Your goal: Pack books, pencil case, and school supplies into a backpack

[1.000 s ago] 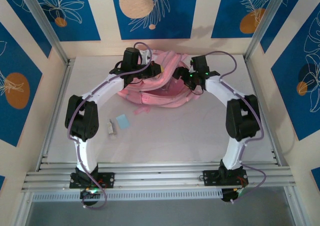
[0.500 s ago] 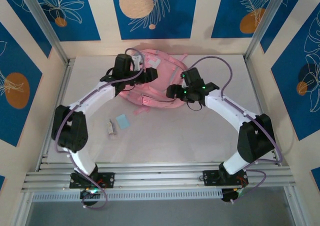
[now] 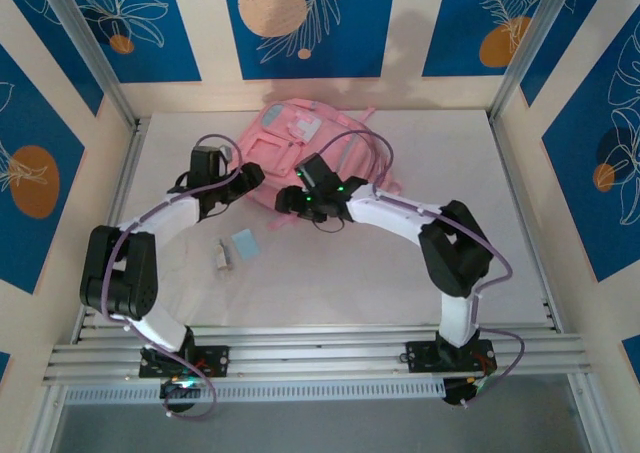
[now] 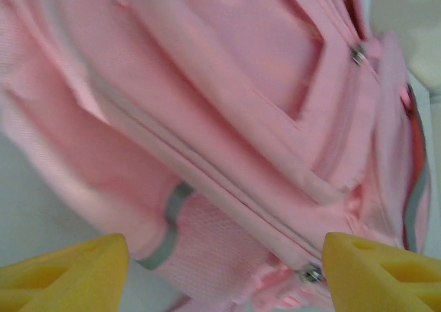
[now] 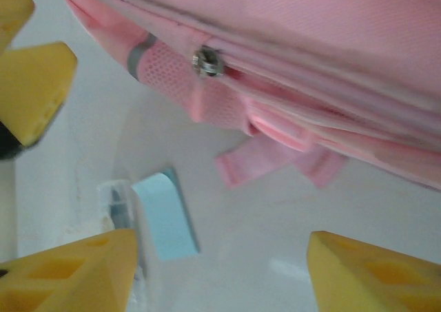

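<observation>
Both arms have swung in toward the near left, and the backpack [image 3: 300,145] now lies flat at the far middle of the counter [image 3: 420,263]. The left end effector [image 3: 248,178] and right end effector [image 3: 284,199] sit by its near edge. The 2 are partly open and hold nothing. The light-blue square [image 3: 244,243] and clear packet [image 3: 222,257] lie near left.

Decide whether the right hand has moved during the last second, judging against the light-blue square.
Yes. The right hand has swung left and nearer, closing toward the light-blue square.
</observation>
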